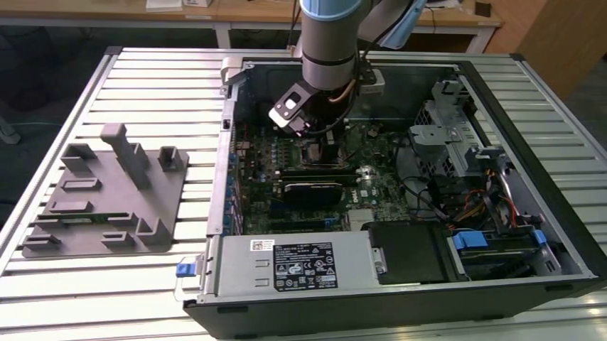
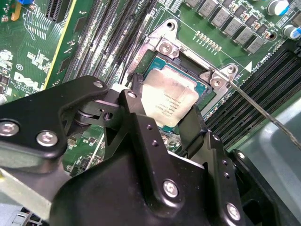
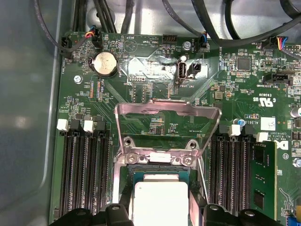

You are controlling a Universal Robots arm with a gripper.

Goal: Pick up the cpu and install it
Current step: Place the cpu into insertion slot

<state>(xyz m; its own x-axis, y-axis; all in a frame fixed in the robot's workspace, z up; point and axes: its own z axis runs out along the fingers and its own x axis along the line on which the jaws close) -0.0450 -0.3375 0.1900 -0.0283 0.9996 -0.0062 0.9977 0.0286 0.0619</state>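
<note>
Silver-topped, the cpu [image 2: 169, 99] lies between the two black fingers [image 2: 135, 89] of the pincer [image 2: 163, 102], which close on its opposite edges. It is right at the open socket [image 2: 203, 89] of the green motherboard [image 3: 155, 75]. I cannot tell whether it is seated or just above. The socket's metal load plate [image 3: 167, 120] stands hinged up, with memory slots [image 3: 84, 174] on either side. In the exterior view the arm reaches down into the open computer case [image 1: 531, 92]. A grey tray [image 1: 104, 192] rests on the slatted metal bench [image 1: 161, 78], well apart at the exterior view's left.
</note>
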